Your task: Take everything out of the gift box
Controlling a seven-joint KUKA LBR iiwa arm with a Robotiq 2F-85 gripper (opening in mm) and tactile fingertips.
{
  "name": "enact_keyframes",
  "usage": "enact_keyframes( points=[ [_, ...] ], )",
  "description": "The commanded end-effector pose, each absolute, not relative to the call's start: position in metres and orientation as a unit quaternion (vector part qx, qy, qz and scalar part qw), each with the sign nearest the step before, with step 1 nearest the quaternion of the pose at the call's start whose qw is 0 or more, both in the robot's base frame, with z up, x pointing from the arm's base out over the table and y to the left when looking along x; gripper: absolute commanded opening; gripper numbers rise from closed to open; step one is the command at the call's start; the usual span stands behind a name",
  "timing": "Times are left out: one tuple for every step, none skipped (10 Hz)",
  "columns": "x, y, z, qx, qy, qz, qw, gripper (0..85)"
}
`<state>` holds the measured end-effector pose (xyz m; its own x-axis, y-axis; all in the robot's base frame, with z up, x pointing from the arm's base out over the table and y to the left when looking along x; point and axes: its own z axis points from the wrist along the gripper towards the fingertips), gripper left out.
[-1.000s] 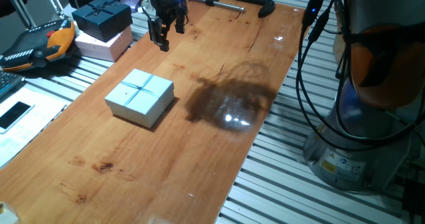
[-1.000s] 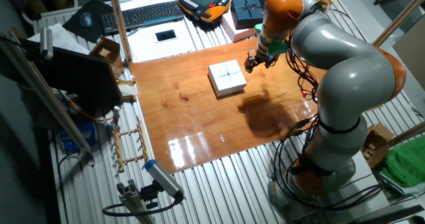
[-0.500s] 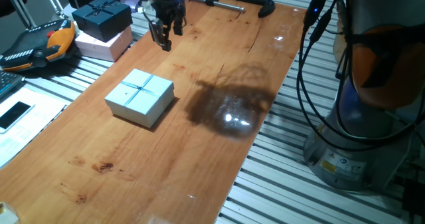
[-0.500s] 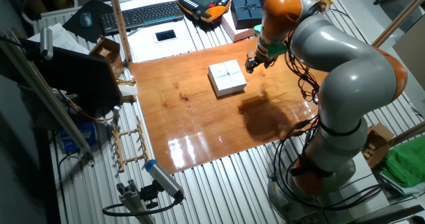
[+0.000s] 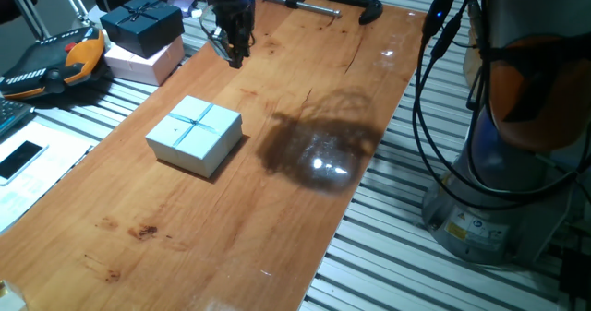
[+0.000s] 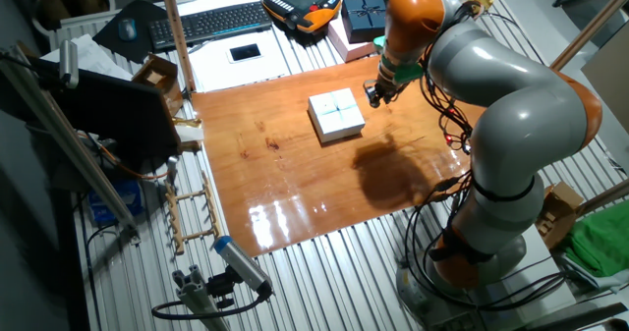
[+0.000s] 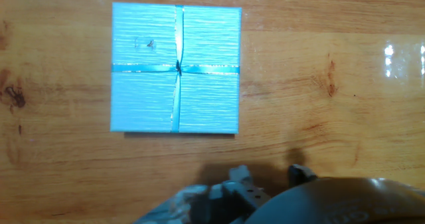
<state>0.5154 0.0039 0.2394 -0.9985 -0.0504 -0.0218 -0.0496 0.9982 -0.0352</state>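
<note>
The pale blue gift box (image 5: 195, 134) sits shut on the wooden table, its flat lid with the ribbon cross on top. It also shows in the other fixed view (image 6: 336, 114) and fills the upper left of the hand view (image 7: 176, 68). The small items inside are hidden by the lid. My gripper (image 5: 235, 57) hangs above the table beyond the box, apart from it, empty. In the hand view its two fingertips (image 7: 269, 176) stand apart at the bottom edge, with bare wood between them. It also shows in the other fixed view (image 6: 373, 97).
A dark navy box (image 5: 141, 23) rests on a pinkish-white box (image 5: 143, 60) off the table's far left corner. A black clamp (image 5: 323, 2) grips the far edge. An orange teach pendant (image 5: 55, 62), a phone (image 5: 18, 159) and a keyboard (image 6: 211, 22) lie beside the table.
The gripper has closed partway, so its fingers now stand closer together in the one fixed view. The gift box has not moved.
</note>
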Motion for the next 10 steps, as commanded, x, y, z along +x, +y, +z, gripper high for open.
enact_keyframes(
  points=[
    [0.515,0.004,0.239,-0.025,0.999,-0.016,0.011,1.0],
    [0.516,0.003,0.239,-0.025,1.0,-0.016,0.011,1.0],
    [0.516,0.004,0.238,-0.025,1.0,-0.013,0.011,1.0],
    [0.518,0.004,0.236,-0.025,1.0,-0.012,0.012,1.0],
    [0.52,0.004,0.234,-0.025,1.0,-0.012,0.013,1.0],
    [0.522,0.005,0.232,-0.024,1.0,-0.009,0.014,1.0],
    [0.525,0.006,0.229,-0.023,1.0,-0.008,0.014,1.0],
    [0.528,0.008,0.226,-0.022,1.0,-0.006,0.015,1.0],
    [0.533,0.012,0.222,-0.02,1.0,-0.006,0.015,1.0],
    [0.538,0.016,0.217,-0.019,1.0,-0.003,0.016,1.0]
  ],
)
